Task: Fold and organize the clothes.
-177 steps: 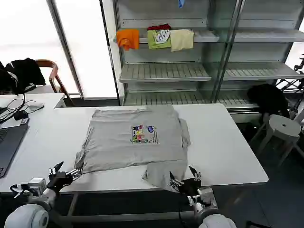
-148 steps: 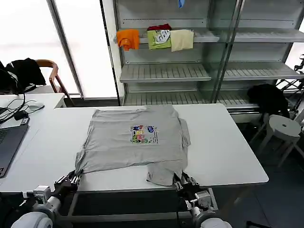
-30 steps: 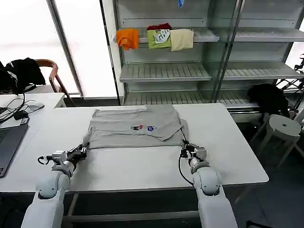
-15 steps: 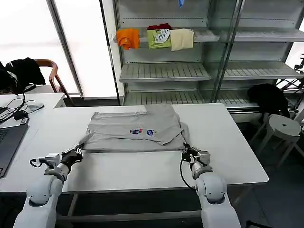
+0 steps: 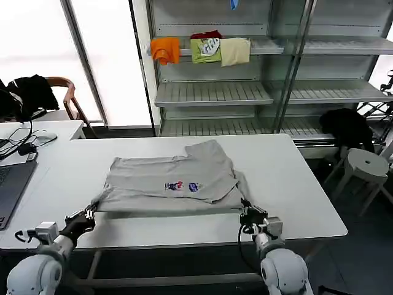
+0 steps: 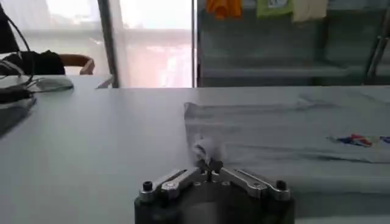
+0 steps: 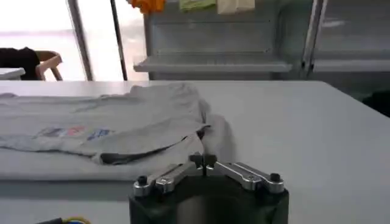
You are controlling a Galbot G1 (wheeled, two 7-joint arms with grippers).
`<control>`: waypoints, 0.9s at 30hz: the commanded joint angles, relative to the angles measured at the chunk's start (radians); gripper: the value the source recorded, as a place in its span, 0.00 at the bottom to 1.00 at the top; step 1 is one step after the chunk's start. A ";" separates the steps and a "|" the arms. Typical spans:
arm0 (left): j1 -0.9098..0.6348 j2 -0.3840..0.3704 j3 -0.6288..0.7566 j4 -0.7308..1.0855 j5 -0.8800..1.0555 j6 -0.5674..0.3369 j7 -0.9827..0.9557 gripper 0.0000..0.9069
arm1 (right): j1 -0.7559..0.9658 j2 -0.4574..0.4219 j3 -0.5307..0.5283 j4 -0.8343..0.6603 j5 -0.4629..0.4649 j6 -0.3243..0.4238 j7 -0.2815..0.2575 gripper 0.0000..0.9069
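Mid-fold: grey shirt (image 5: 169, 181) lies half-folded on the bench (image 5: 295, 184), left gripper (image 5: 89, 213) and right gripper (image 5: 245, 209) each pinched tight on a near corner of it; next probably open both grippers and let the corners go.

The shirt (image 5: 172, 181) was soft, matt grey cotton cloth, creased along its folds, with a small glossy-looking multicoloured print (image 5: 182, 185) near the middle. It lay on a smooth, matt white tabletop (image 5: 295, 190). The left gripper (image 6: 209, 165) and right gripper (image 7: 203, 159) had bare brushed-metal fingers on matt black bodies, each pinching cloth at the tabletop's near edge. The shelving (image 5: 212, 92) beyond the far edge was matt grey metal.
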State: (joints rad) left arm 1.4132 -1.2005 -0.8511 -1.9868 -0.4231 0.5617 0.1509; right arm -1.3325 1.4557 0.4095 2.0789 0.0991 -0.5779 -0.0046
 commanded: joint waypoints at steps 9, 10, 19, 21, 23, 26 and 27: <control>0.188 -0.042 -0.039 -0.107 -0.066 0.014 -0.049 0.07 | -0.171 -0.026 -0.023 0.120 -0.033 -0.003 -0.001 0.00; 0.187 -0.044 -0.033 -0.105 -0.068 0.014 -0.052 1.00 | -0.169 -0.020 -0.019 0.112 -0.061 -0.002 -0.005 0.64; 0.113 -0.085 -0.132 -0.147 -0.045 -0.028 -0.054 1.00 | -0.123 0.074 0.047 0.179 -0.101 0.000 -0.014 1.00; 0.078 -0.075 -0.174 -0.143 -0.062 -0.038 -0.041 1.00 | -0.105 0.066 0.047 0.196 -0.100 0.000 -0.011 1.00; 0.037 -0.034 -0.187 -0.127 -0.119 -0.096 -0.005 1.00 | -0.022 0.060 0.044 0.204 -0.102 0.000 -0.010 1.00; -0.044 0.043 -0.147 -0.071 -0.126 -0.123 0.049 1.00 | 0.107 0.067 0.031 0.146 -0.089 0.001 0.008 1.00; -0.096 0.055 -0.127 -0.060 -0.126 -0.114 0.056 1.00 | 0.171 0.066 0.018 0.093 -0.063 0.000 0.010 1.00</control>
State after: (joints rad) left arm 1.5117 -1.2522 -0.9506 -2.1032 -0.4955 0.5225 0.1189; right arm -1.3752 1.5003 0.4283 2.2216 0.0227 -0.5776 -0.0055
